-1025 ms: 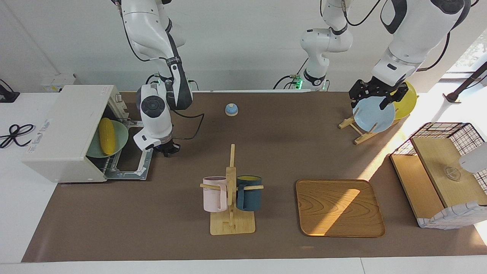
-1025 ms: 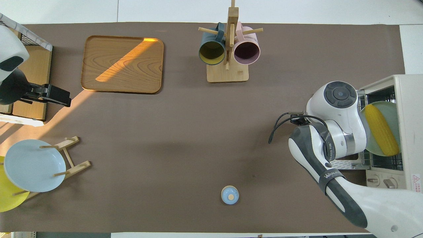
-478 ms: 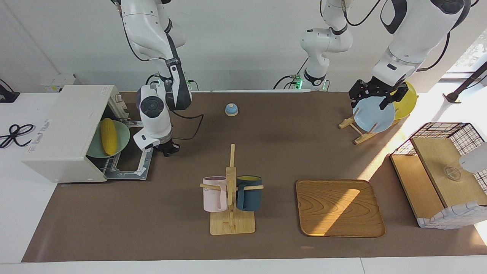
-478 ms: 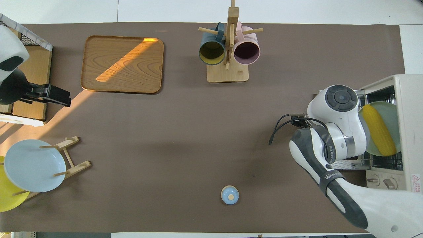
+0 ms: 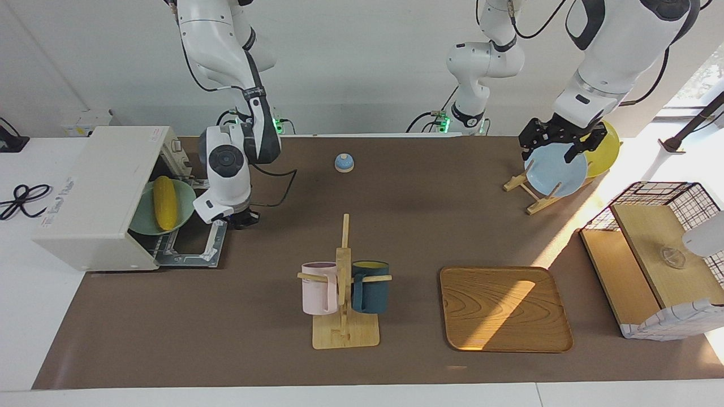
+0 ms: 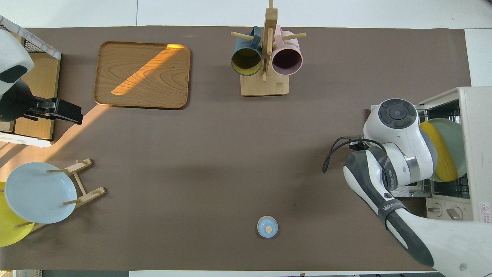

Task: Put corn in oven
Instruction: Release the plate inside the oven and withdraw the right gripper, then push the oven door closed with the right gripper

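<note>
The yellow corn point(image 5: 165, 202) lies on a pale green plate point(image 5: 182, 199) in the mouth of the off-white oven point(image 5: 96, 192), above its wire rack. The oven door point(image 5: 195, 249) is folded down open. My right gripper point(image 5: 199, 208) is over the open door just short of the plate's rim and shut. Its wrist hides the fingers in the overhead view point(image 6: 424, 154), where the corn point(image 6: 440, 154) and the oven point(image 6: 476, 146) also show. My left gripper point(image 5: 557, 148) waits open in the air at the left arm's end of the table; it also shows in the overhead view point(image 6: 65, 111).
A mug tree point(image 5: 344, 282) with a pink and a dark blue mug stands mid-table, a wooden tray point(image 5: 503, 308) beside it. A small blue bell point(image 5: 344, 163) lies nearer the robots. A plate rack point(image 5: 557, 169) and a wire-and-wood basket point(image 5: 656, 254) stand at the left arm's end.
My right wrist has shifted toward the oven and turned. The corn still lies at about the same angle. The left arm has not moved.
</note>
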